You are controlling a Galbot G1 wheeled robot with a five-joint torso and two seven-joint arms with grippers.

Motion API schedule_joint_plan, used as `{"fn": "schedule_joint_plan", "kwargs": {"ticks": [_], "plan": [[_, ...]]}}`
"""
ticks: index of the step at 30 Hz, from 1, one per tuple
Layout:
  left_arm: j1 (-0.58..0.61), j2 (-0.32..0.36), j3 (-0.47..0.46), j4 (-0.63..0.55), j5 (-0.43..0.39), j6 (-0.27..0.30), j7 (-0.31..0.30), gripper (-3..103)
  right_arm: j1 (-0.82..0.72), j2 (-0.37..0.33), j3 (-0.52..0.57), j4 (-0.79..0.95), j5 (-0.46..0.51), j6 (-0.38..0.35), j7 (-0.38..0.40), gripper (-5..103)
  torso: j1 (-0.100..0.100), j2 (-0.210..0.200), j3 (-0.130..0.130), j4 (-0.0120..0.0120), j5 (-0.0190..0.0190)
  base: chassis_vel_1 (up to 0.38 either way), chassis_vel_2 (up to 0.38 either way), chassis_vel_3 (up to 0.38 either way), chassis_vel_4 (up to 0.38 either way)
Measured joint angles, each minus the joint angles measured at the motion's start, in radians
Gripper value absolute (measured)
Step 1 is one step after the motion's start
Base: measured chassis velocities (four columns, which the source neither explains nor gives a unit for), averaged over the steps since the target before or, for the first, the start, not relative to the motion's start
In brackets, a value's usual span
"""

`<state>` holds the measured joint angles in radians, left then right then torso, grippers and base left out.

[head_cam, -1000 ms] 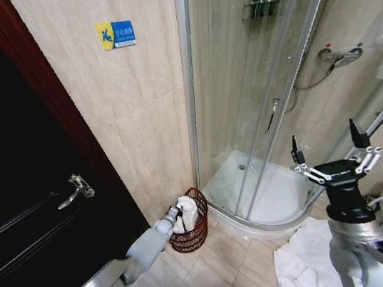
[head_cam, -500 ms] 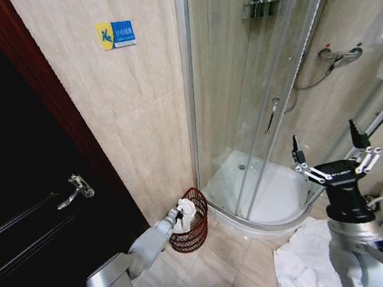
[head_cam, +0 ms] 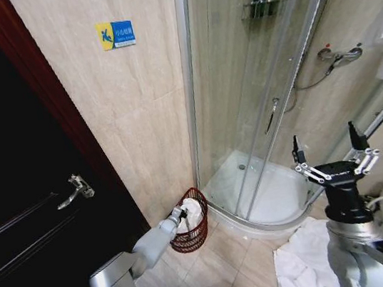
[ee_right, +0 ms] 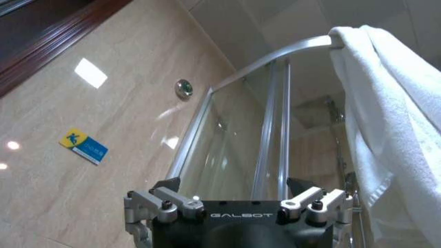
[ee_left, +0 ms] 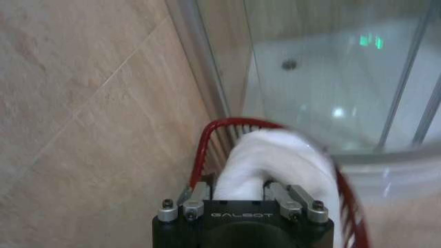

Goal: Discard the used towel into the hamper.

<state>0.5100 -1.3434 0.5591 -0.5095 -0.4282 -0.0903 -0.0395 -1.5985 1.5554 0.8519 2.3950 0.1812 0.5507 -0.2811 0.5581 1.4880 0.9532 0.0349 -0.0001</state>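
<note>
Tiled bathroom floor (head_cam: 229, 253) beside a glass shower enclosure (head_cam: 258, 105). The hamper (head_cam: 191, 236) stands against the wall; the left hand (head_cam: 180, 217) is letting go of the white towel (ee_left: 276, 160) over its opening. The right hand (head_cam: 327, 159) is raised, fingers spread, empty.

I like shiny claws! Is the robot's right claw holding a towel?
No, the right gripper is up in the air, fingers spread, with nothing between them.

Dark red-brown openwork wire hamper (head_cam: 193, 234); plain white cloth towel (head_cam: 192, 214); beige marble-veined tiled wall (head_cam: 130, 116); blue-and-yellow rectangular sign (head_cam: 115, 34).
</note>
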Motion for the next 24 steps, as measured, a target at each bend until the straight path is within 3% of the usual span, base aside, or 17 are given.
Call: {"fn": "schedule_joint_plan", "kwargs": {"ticks": [2,6,7,13,14,16,18,21,24], "plan": [[-0.001,0.016,0.003,0.0,0.118,0.03,0.005,52,-0.003,0.0,0.001,-0.002,0.0,0.001,0.002,100,0.0,0.0,0.0,0.0006,0.0003,0.0,0.0,0.0,0.0],[-0.001,0.024,0.003,-0.008,0.158,0.048,0.011,57,-0.004,0.0,0.002,-0.003,0.0,0.002,0.002,100,0.0,0.0,0.0,0.0006,0.0001,0.0,0.0,0.0,0.0],[-0.001,0.025,0.002,-0.011,0.162,0.051,0.012,62,-0.004,0.0,0.002,-0.005,0.0,0.003,0.002,100,0.0,0.0,0.0,0.0004,0.0001,0.0,0.0,0.0,0.0],[0.008,0.037,-0.004,-0.054,0.118,0.046,0.02,89,-0.005,0.002,0.001,-0.006,-0.001,0.003,0.003,100,0.0,0.0,0.0,0.0002,0.0,0.0,0.0,0.0,0.0],[0.008,0.037,-0.004,-0.054,0.118,0.046,0.02,89,-0.005,0.002,0.001,-0.006,-0.001,0.003,0.003,100,0.0,0.0,0.0,0.0002,0.0,0.0,0.0,0.0,0.0],[0.025,0.063,-0.013,-0.119,0.077,0.041,0.045,98,-0.007,0.003,0.001,-0.001,-0.012,-0.003,0.033,100,0.0,0.0,0.0,0.0002,0.0,0.0,0.0,0.0,0.0],[0.038,0.081,-0.016,-0.165,0.067,0.051,0.054,98,-0.01,0.005,0.001,0.005,-0.023,-0.016,0.062,100,0.0,0.0,0.0,0.0002,0.0001,0.0,0.0,0.0,0.0],[0.093,0.155,-0.049,-0.335,0.05,0.128,0.062,100,-0.017,0.005,0.004,0.024,-0.044,-0.07,0.127,100,0.0,0.0,0.0,0.0004,0.0,0.0,0.0,0.0,0.0],[0.125,0.2,-0.077,-0.415,0.038,0.155,0.06,100,-0.021,0.004,0.005,0.032,-0.057,-0.1,0.16,100,0.0,0.0,0.0,0.0004,-0.0002,0.0,0.0,0.0,0.0]]}}
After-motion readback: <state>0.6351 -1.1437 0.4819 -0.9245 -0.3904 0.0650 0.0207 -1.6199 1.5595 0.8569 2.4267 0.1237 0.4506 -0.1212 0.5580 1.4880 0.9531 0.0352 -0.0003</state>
